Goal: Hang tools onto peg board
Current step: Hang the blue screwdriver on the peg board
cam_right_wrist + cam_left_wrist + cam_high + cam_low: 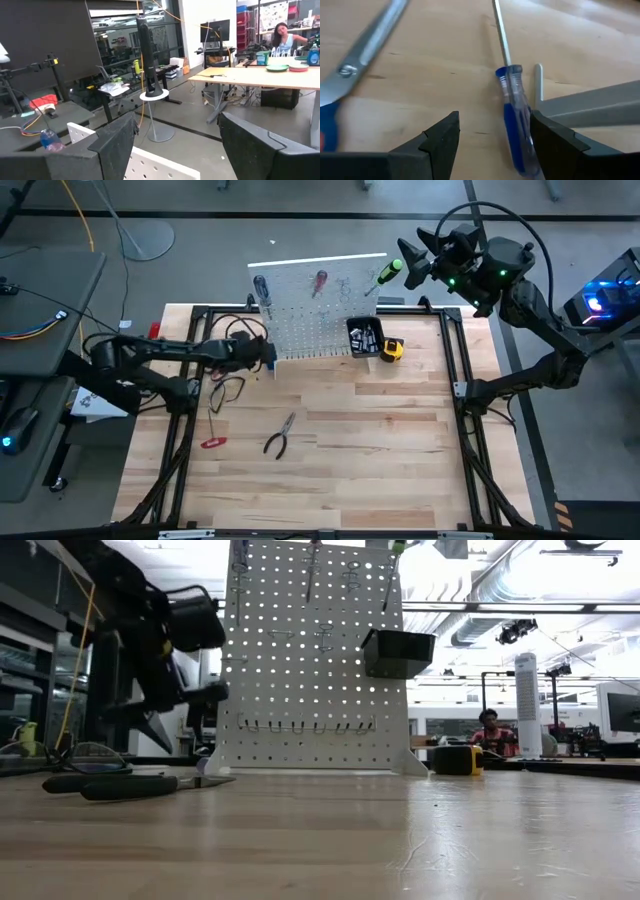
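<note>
The blue screwdriver [516, 125] lies flat on the worktop [360, 450], seen lower centre-right of the left wrist frame, shaft running toward the top edge. It sits inside the open jaws of the left gripper [492, 137] but well off-centre, its clear-blue handle almost against the right-hand finger, w/ a wide gap to the other one. Main risk, in my judgement: closing from here would shove the handle sideways and roll it (round handle, smooth wood) instead of pinching it square, so it could twist or squirt out; a slanted grip would also make threading it onto the peg board [315, 305] harder. Scissors [350, 75] w/ a blue handle lie at left of that frame, near enough to be nudged if the gripper shifts that way. In the high view the left gripper is low at centre-left, by the board's foot; pliers [280, 435] and a red-handled tool [213, 442] wait at lower centre-left. The right gripper [177, 137], jaws open and empty, hangs above the board's top right corner, by the hung green screwdriver [388, 272].
</note>
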Action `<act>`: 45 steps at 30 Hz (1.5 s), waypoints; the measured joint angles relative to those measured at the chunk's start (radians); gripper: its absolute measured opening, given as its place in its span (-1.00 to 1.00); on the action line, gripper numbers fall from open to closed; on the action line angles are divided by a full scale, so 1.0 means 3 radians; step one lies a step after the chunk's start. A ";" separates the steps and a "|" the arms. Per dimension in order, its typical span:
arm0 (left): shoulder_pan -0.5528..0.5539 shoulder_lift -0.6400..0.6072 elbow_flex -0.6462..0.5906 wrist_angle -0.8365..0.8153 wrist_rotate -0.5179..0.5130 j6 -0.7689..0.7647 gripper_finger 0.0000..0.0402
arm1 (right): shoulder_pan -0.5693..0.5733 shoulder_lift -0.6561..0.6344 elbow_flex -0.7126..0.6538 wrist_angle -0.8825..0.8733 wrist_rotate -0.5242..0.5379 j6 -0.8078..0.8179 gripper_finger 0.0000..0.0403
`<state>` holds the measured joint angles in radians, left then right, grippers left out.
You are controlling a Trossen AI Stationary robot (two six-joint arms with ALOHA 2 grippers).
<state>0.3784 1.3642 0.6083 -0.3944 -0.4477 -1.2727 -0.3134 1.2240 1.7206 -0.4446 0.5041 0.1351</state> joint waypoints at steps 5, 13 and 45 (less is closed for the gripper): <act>0.0125 0.0227 0.0000 0.0208 0.0125 0.0054 0.11 | 0.0001 0.0000 0.0000 -0.0001 -0.0017 0.0074 0.37; 0.0224 0.0434 0.0006 0.0579 0.0202 0.0176 0.11 | 0.0001 0.0000 0.0000 -0.0010 -0.0015 0.0074 0.37; 0.0221 0.0435 0.0006 0.0161 0.0408 0.1467 -0.35 | 0.0001 0.0000 0.0000 -0.0036 -0.0036 0.0074 0.37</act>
<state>0.4448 1.4948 0.6100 -0.3460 -0.3252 -0.8327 -0.3132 1.2240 1.7206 -0.4553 0.4932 0.1574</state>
